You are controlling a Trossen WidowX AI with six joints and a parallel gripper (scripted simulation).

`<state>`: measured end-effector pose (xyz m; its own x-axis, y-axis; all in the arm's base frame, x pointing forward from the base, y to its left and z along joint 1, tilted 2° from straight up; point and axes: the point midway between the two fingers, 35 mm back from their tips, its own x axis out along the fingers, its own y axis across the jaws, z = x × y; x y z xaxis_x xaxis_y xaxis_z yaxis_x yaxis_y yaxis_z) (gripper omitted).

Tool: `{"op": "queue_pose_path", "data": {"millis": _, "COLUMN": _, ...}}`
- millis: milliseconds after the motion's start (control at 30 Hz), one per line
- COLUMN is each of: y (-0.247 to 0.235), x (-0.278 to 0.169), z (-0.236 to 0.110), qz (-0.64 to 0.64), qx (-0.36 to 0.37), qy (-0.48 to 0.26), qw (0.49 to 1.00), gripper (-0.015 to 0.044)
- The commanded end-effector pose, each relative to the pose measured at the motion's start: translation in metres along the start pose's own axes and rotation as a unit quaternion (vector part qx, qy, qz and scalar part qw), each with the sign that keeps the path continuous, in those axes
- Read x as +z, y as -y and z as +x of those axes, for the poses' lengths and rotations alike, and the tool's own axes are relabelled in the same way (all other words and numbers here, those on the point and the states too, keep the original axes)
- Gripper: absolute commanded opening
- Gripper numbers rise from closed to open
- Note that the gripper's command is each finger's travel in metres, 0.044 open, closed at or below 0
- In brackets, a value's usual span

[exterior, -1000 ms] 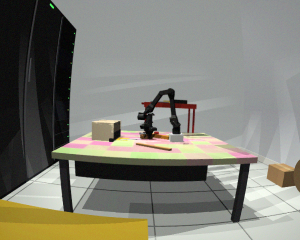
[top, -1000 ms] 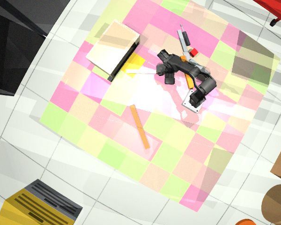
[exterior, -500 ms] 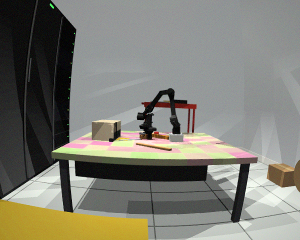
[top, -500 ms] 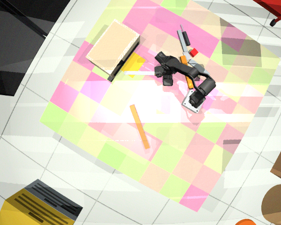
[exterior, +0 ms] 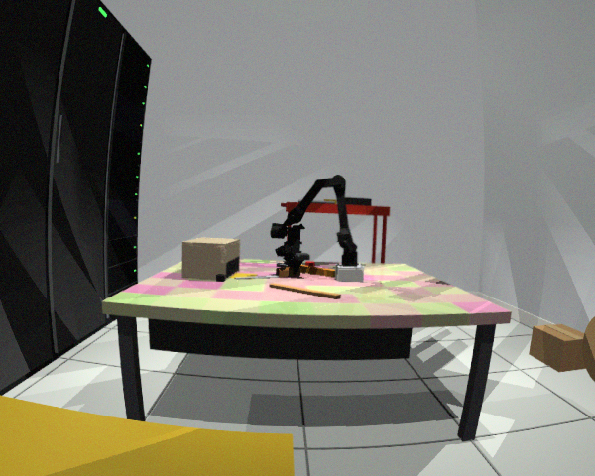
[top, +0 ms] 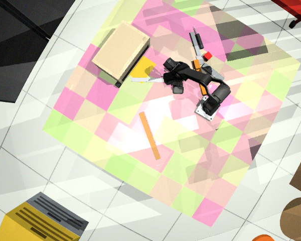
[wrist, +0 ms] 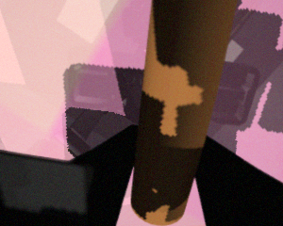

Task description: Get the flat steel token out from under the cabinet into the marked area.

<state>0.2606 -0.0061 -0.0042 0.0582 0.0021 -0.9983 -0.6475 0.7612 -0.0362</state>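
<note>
The gripper (top: 168, 78) was clenched on a rod (wrist: 179, 108) aimed toward the cabinet (top: 121, 50). The rod should be kept low and level to enter the gap.

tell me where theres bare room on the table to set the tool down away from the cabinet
Bare checkered top lies on both sides of the loose orange strip, out to the table edges. It is crowded between the cabinet, the yellow marked area and the arm base, where the hand grips a tan rod and a white strip, red cube and grey tools lie.
</note>
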Motion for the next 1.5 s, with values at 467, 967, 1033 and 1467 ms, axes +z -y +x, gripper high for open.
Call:
{"op": "queue_pose_path", "data": {"millis": 467, "y": -0.014, "x": 0.014, "z": -0.001, "qz": 0.000, "qx": 0.001, "qy": 0.002, "qw": 1.000, "gripper": 0.0000}}
{"op": "queue_pose_path", "data": {"millis": 967, "y": -0.026, "x": 0.024, "z": -0.001, "qz": 0.000, "qx": 0.001, "qy": 0.003, "qw": 1.000, "gripper": 0.0000}}
{"op": "queue_pose_path", "data": {"millis": 1033, "y": -0.027, "x": 0.025, "z": -0.001, "qz": 0.000, "qx": 0.001, "qy": 0.003, "qw": 1.000, "gripper": 0.0000}}
{"op": "queue_pose_path", "data": {"millis": 1467, "y": -0.039, "x": 0.031, "z": -0.001, "qz": 0.000, "qx": 0.002, "qy": 0.003, "qw": 1.000, "gripper": 0.0000}}
